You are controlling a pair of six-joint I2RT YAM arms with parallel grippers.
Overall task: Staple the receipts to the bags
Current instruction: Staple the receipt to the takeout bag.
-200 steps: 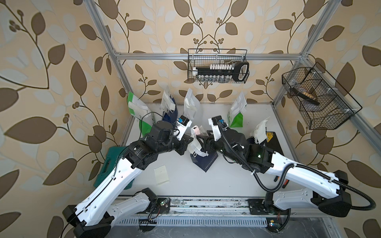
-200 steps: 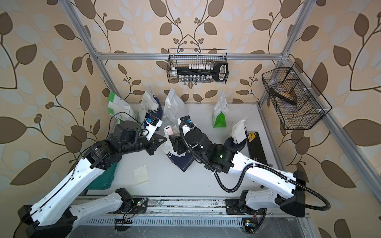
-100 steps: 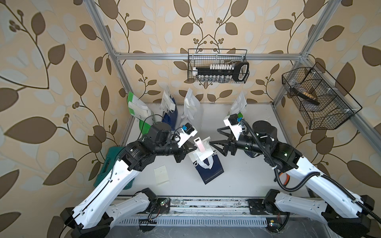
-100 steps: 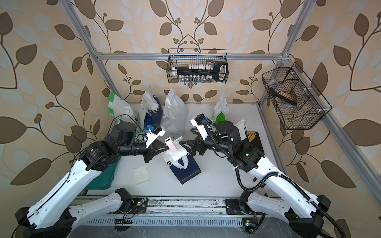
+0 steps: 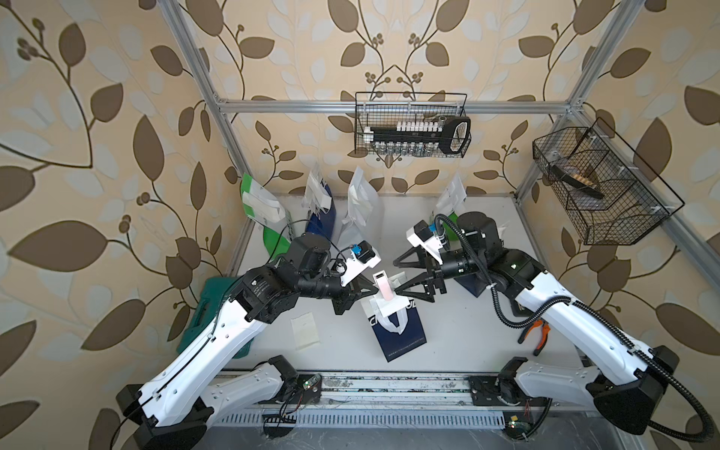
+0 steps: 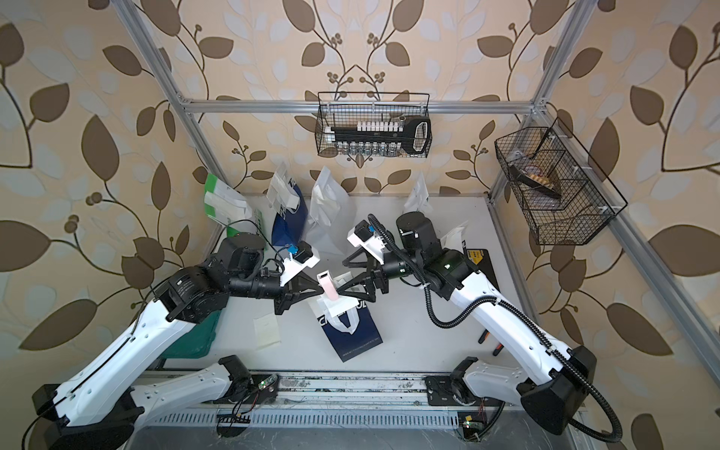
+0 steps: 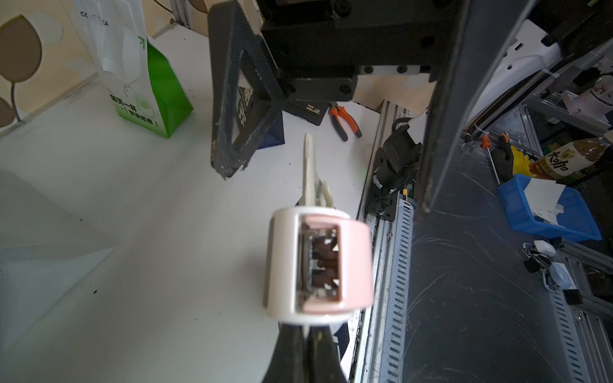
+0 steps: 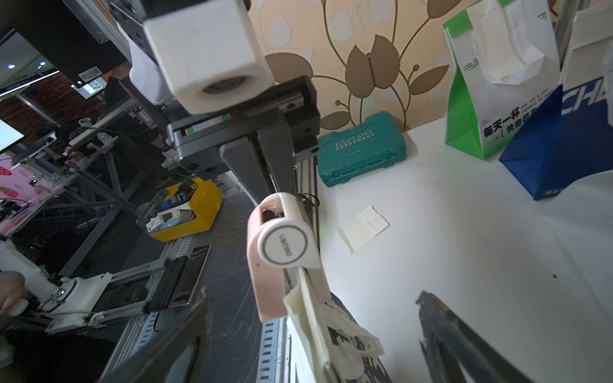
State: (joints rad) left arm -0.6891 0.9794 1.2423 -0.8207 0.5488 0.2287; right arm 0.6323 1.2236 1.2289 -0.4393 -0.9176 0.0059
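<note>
**Left end effector** (image 5: 370, 289): closed on the pink-and-white stapler (image 5: 382, 286), gripping it from the 9 o'clock side.

**Stapler axis:** in both top views it runs roughly from 11 to 5 o'clock. The 5 o'clock end is lowered onto the top edge of the navy bag (image 5: 403, 341). In the right wrist view, pale paper enters the stapler's mouth. Whether this is the receipt (image 5: 389, 307), a handle strap or both cannot be told.

**Navy bag:** hangs in the air below the stapler, above the centre of the table (image 5: 467, 335). Its long axis also runs about 11 to 5 o'clock, with the mouth at the 11 o'clock end.

**Right end effector** (image 5: 395, 276): jaws wide apart, holding nothing, pointing toward 9 o'clock.

**Governing relation:** the stapler lies at 9 o'clock from the right end effector, just ahead of the fingertips and on the line between them. One fingertip sits at or beside the stapler's lower end, but contact cannot be confirmed.

**Assessment:** the right arm is the nearer free arm. To squeeze, it would probably advance toward 9 o'clock until its jaws bracket the stapler across the short axis, then close.

**Loose receipt** (image 5: 305, 331): lies on the table at 8 o'clock from the bag, nearer the left arm.
</note>
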